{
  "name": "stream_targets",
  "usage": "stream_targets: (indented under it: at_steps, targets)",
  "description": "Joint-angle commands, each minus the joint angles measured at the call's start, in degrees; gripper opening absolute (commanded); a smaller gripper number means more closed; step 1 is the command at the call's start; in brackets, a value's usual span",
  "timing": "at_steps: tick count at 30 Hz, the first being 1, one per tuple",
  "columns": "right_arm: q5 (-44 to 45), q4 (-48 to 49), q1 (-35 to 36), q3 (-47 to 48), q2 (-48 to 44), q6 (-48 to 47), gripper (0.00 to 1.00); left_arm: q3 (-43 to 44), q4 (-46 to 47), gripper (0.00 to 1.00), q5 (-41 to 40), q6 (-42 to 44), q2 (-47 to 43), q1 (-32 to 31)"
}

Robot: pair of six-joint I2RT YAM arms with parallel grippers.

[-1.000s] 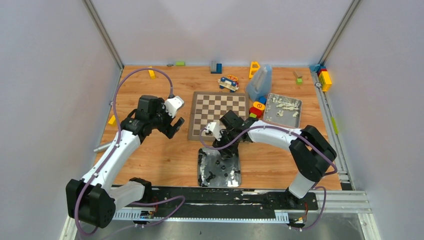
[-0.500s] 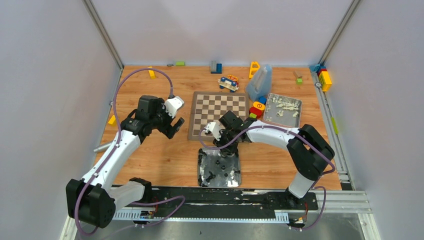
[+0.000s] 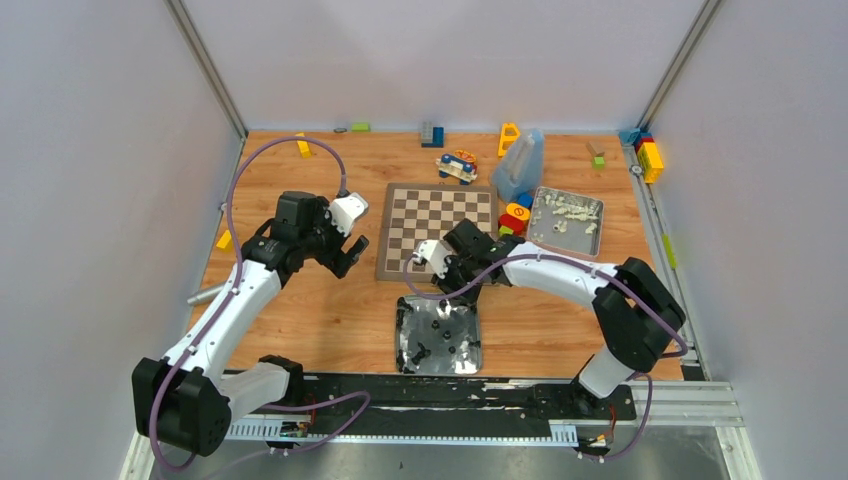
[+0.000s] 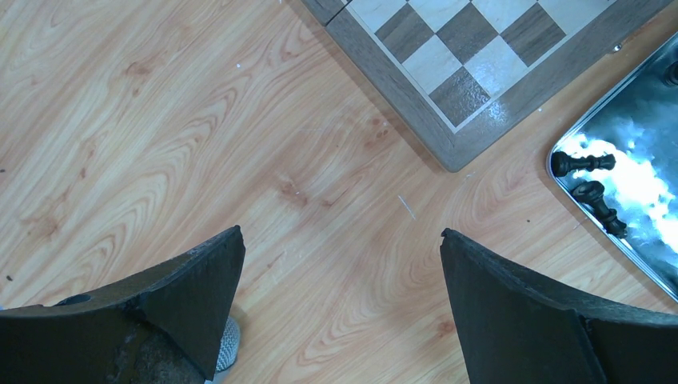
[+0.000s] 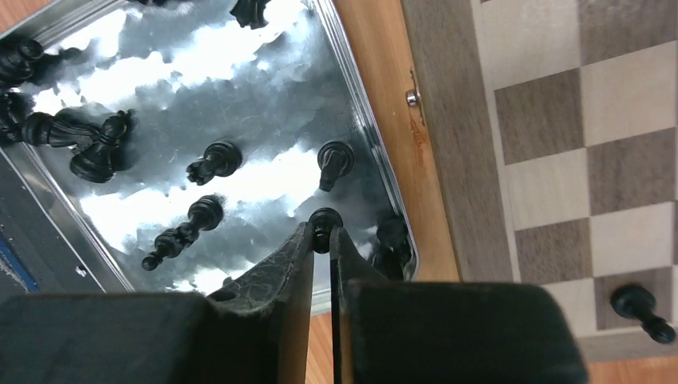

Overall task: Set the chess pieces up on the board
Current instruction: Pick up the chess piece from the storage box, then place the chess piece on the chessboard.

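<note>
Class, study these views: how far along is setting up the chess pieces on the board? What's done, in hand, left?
Done: one small black chess piece sits on an edge square of the checked wooden chessboard. In hand: the right gripper is shut on a black pawn over the shiny metal tray. Left: several black pieces lie in that tray; the left gripper hangs open, empty.

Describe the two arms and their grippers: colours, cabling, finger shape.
The left arm and right arm match: white link shells, black joint housings, and a purple cable looped along each. The left gripper and right gripper have black, wedge-shaped fingers with rough, worn-looking faces.
</note>
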Motion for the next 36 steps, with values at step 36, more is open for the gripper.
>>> stream_targets:
  at_steps: [36]
  targets:
    - [3.04,0.06,-15.52,14.73,9.05,-2.53,0.00,0.02,1.82,1.00,0.53,-0.37,-0.93,-0.07]
